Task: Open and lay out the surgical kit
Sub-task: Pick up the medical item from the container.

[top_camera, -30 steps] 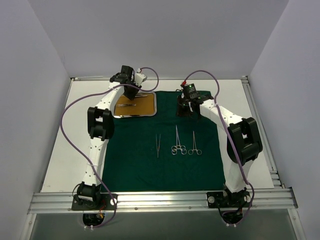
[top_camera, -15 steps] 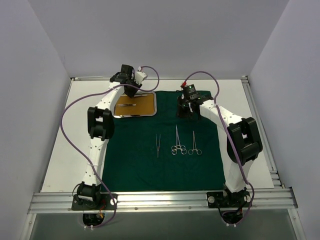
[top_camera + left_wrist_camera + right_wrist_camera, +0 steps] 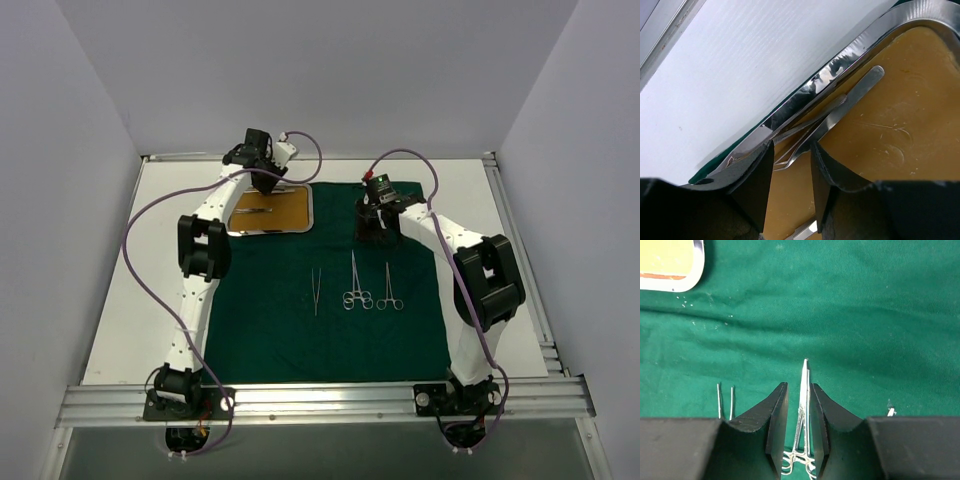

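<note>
The left tool (image 3: 266,178), seen from above, hangs over the steel tray's (image 3: 292,212) far rim. The right tool (image 3: 378,232) is above the green cloth (image 3: 300,340), beyond three clamps (image 3: 355,286) (image 3: 389,288) and the loose tweezers (image 3: 316,290). At the left wrist, the fingers (image 3: 757,185) stand moderately apart, straddling the tray tweezers (image 3: 840,107). At the right wrist, the gap is narrow and empty.
</note>
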You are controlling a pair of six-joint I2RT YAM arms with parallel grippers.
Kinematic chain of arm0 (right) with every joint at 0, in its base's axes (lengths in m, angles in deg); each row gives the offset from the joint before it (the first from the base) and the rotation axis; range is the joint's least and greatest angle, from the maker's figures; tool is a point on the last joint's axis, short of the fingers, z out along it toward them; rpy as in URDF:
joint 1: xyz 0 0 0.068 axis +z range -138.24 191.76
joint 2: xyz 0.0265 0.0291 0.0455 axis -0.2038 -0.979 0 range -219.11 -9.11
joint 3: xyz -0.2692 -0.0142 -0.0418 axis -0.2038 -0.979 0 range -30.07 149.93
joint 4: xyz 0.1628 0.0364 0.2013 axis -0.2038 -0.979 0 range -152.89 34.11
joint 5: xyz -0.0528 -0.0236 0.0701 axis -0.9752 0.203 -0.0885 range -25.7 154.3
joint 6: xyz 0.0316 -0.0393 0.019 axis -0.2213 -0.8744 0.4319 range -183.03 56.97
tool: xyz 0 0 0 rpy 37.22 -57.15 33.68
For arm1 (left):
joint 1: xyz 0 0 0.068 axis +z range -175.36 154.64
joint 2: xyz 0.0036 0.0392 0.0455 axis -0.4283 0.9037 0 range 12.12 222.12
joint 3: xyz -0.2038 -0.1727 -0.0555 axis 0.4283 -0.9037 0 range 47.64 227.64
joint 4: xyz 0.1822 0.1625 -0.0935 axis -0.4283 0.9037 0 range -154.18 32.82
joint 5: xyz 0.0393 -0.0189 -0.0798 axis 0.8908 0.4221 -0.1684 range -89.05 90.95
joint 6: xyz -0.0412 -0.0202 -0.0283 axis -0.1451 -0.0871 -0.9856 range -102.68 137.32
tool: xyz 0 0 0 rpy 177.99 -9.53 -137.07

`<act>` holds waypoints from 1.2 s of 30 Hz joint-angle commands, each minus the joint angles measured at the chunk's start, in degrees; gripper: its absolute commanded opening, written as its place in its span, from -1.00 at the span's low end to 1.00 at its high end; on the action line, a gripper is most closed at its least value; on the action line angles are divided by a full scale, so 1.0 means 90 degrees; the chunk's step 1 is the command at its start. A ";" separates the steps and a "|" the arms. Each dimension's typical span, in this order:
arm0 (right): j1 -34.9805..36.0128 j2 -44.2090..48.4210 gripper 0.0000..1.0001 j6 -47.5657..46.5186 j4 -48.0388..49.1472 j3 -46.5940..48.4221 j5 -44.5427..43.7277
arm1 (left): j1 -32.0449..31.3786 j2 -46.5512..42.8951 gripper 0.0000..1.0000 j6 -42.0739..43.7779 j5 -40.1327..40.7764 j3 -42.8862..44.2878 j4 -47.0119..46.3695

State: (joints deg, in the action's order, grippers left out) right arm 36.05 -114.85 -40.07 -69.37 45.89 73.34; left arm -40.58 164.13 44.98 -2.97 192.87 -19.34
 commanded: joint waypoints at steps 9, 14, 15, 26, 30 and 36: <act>-0.0053 0.0469 -0.60 0.0095 -0.0075 -0.0159 -0.0028 | 0.0119 0.0483 -0.12 -0.0066 -0.0453 0.0649 0.0418; -0.0053 0.0547 -0.59 0.0086 -0.0114 -0.0179 -0.0115 | 0.0139 0.0455 -0.21 0.0042 -0.0696 0.0495 0.0662; -0.0053 0.0566 -0.59 0.0086 -0.0124 -0.0188 -0.0125 | 0.0148 0.0358 -0.30 0.0042 -0.0726 0.0359 0.0672; -0.0053 0.0605 -0.60 0.0125 -0.0026 -0.0257 -0.0106 | 0.0139 -0.0873 -0.63 0.0237 -0.0902 -0.0512 0.0125; -0.0053 0.0635 -0.59 0.0125 0.0013 -0.0266 -0.0106 | 0.0129 -0.1127 -0.77 0.0344 -0.0892 -0.0570 0.0116; -0.0053 0.0674 -0.59 0.0125 0.0052 -0.0257 -0.0106 | 0.0119 -0.1440 -0.95 0.0384 -0.1058 -0.0560 0.0290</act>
State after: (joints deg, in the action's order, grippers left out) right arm 36.05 -112.38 -39.09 -68.93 43.68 73.12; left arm -39.47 156.96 47.30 -10.08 187.21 -17.66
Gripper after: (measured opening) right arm 0.205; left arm 0.034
